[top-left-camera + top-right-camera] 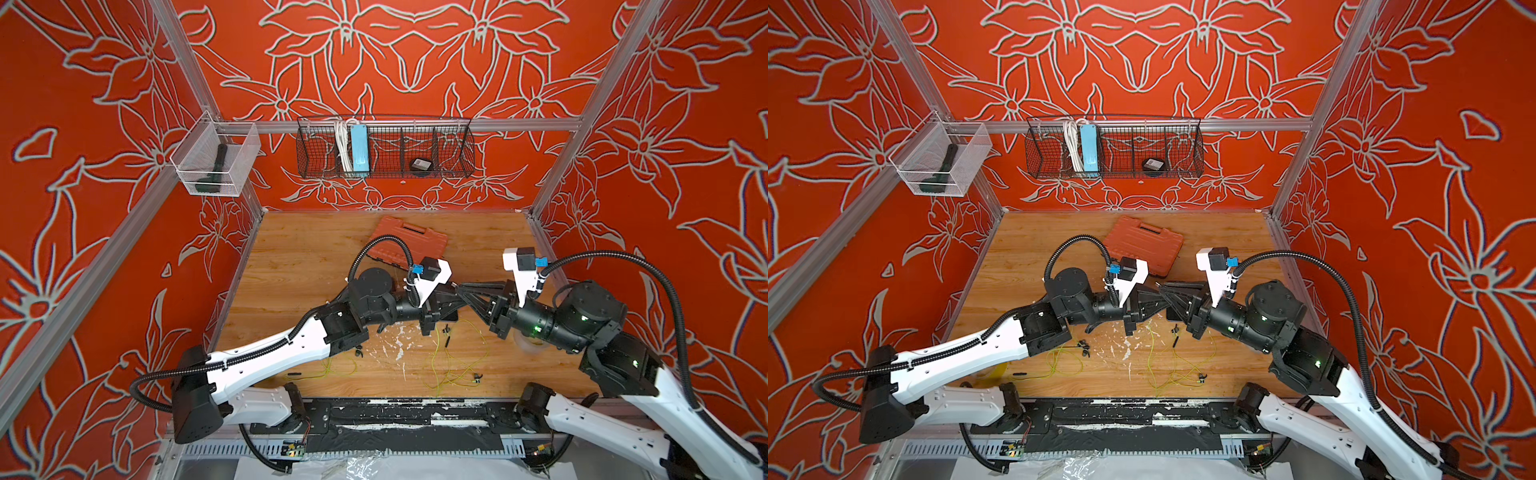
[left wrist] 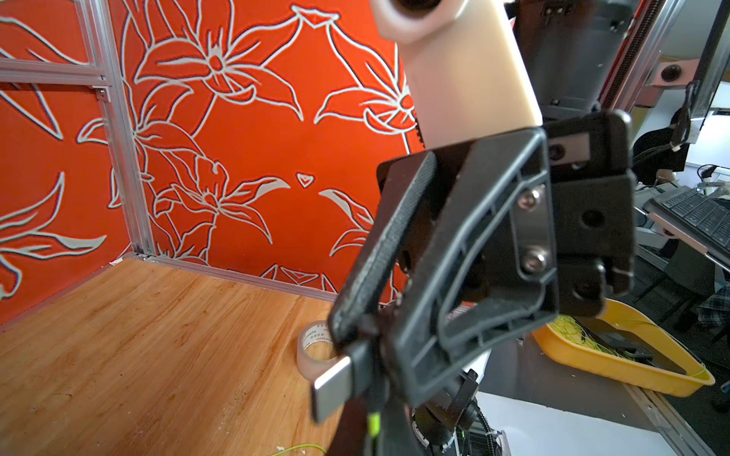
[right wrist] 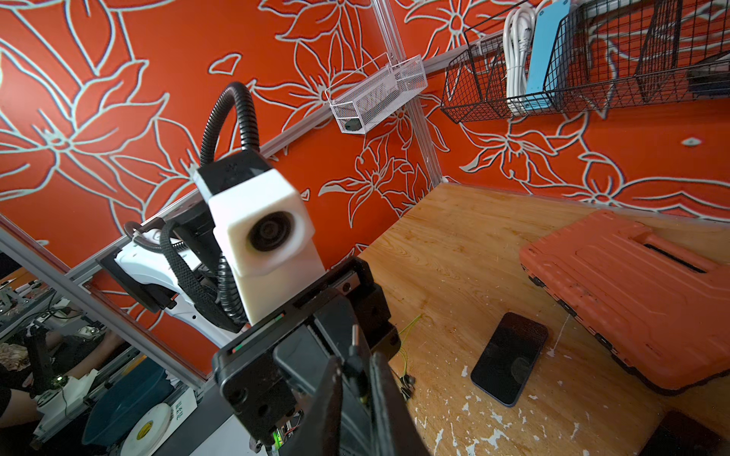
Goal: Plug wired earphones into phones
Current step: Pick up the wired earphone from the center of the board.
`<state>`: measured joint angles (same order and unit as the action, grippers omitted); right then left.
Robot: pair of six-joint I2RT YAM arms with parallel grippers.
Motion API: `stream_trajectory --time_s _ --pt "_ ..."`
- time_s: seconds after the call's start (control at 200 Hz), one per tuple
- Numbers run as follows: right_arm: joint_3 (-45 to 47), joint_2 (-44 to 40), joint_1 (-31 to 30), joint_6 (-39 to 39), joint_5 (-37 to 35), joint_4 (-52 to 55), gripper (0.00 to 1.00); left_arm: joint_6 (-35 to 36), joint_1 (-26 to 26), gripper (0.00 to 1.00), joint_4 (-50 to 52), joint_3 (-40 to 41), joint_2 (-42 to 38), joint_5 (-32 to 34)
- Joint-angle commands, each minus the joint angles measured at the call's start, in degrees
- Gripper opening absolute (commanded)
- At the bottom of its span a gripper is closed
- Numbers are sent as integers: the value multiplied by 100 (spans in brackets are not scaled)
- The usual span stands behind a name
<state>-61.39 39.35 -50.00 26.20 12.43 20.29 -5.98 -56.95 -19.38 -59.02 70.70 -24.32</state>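
My two grippers meet tip to tip above the middle of the table. An earphone plug, black with a silver tip, sits between the fingers of my right gripper, which is slightly open. Its yellow-green cable runs into my left gripper, which is shut on the cable just behind the plug. Loose earphones lie on the wood near the front, and a second set lies to the left. One black phone lies flat beside the orange case. The arms hide the phones in both top views.
The orange ribbed case lies at the back of the table. A clear tape roll stands under the right arm. A black wire basket and a white mesh basket hang on the walls. A yellow tray sits beyond the table edge.
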Motion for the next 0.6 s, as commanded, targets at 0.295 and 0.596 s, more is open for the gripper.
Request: stream_trajectory --time_s 0.295,0.596 --pt "-58 18 -37 34 50 -140 15 26 28 0 -58 -136 47 -65" --pt "-67 -26 -41 35 -25 -95 7 44 34 0 -25 -152 80 -38"
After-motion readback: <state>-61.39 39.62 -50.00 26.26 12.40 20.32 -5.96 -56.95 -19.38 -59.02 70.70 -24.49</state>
